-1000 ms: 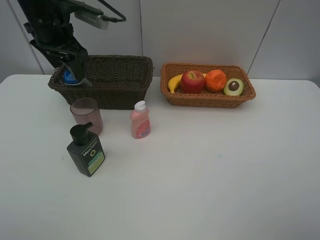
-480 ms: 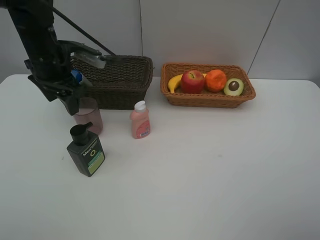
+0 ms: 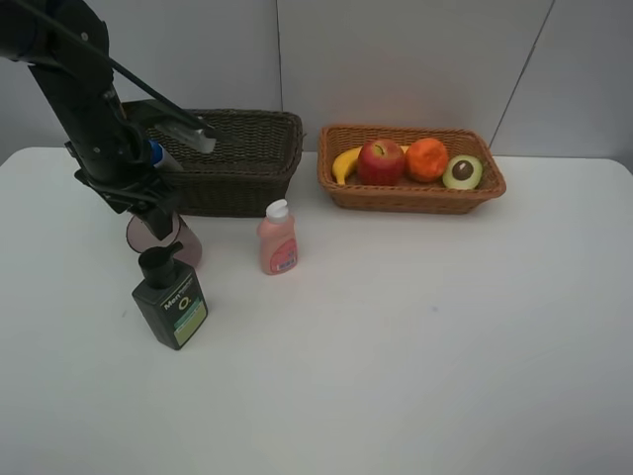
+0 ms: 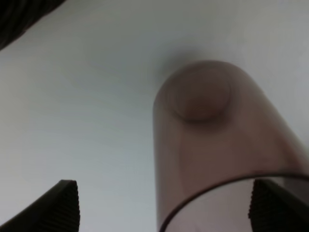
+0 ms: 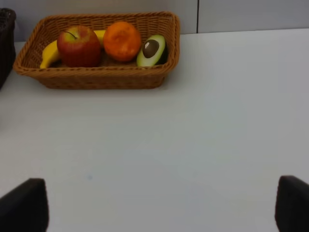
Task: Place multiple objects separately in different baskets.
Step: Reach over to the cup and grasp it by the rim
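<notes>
A white table (image 3: 415, 336) seen from above. At the far left sits a deep dark brown wicker basket (image 3: 237, 163); at its left end the blue cap of a white shampoo bottle (image 3: 154, 153) shows, the rest hidden behind the left arm. Just right of it sits a shallower light orange-tan basket (image 3: 410, 198) holding, from left to right, a yellow banana (image 3: 346, 161), a red apple (image 3: 380, 161), an orange (image 3: 426, 158) and an avocado half (image 3: 462, 171) with its cut face up. On the table near the dark basket is a pink translucent cup (image 3: 183, 247), tipped to the left. The left gripper (image 4: 164, 212) hangs right over it with its fingers spread wide; the cup's rim lies between them, closer to one finger, and the other finger is clear of it, so nothing is clamped. Nearer than the cup, just beside it, stands a dark pump bottle (image 3: 170, 300). To the right of the cup, apart from it, stands a small pink bottle (image 3: 278, 238) with a white cap. The right gripper (image 5: 157, 208) shows only in its own wrist view, fingers wide apart over bare table, holding nothing, facing the fruit basket.
</notes>
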{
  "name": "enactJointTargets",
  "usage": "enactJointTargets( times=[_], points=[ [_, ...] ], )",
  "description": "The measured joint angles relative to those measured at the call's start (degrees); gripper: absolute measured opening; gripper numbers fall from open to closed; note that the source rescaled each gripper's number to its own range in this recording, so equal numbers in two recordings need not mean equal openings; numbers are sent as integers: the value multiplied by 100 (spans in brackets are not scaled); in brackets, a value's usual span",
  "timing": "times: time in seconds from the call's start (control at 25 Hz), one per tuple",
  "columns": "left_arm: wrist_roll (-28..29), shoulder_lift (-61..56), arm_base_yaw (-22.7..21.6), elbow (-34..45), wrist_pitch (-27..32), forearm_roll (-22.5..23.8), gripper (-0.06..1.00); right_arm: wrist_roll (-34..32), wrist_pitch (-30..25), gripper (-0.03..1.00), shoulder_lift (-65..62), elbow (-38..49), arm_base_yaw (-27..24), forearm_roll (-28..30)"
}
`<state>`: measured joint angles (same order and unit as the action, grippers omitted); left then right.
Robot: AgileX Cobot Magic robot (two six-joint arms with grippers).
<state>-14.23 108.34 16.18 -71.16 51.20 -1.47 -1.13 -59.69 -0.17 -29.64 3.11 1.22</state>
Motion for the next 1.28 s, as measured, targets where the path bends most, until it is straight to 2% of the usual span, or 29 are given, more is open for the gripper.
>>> enactJointTargets(
  times=[0.96,1.08,1.2,1.28],
  points=[
    [16,156,0,0,-56,-131,92,0,0,100,0,0,0,0],
    [16,156,0,0,-82,-132,84,0,0,100,0,0,0,0],
    [16,156,0,0,-96,-132,65,0,0,100,0,0,0,0],
    [16,156,0,0,-112,-132,48,0,0,100,0,0,0,0]
  ],
)
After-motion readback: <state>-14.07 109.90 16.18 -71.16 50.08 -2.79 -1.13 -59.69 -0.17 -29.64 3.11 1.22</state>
